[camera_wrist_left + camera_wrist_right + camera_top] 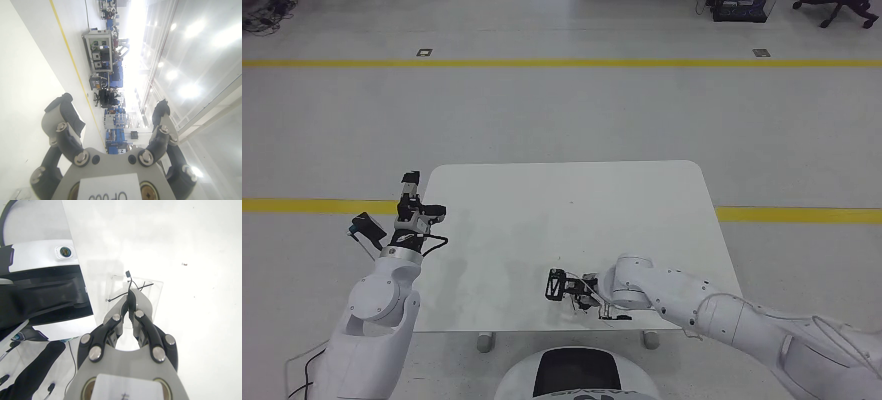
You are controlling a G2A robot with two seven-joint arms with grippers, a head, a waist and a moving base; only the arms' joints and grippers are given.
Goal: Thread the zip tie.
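While the right gripper (129,294) was clamped shut on a thin black zip tie (129,283), the tie's square head stuck out past the fingertips; the gripper was over a clear tray (157,298) near the front edge of the white table (572,200), close to the robot; another black zip tie (119,297) lay loose in that tray, just beside the fingertips; whether the two ties touched could not be told; the left gripper (114,100) was beside the table's left edge, jaws spread wide, nothing between them.
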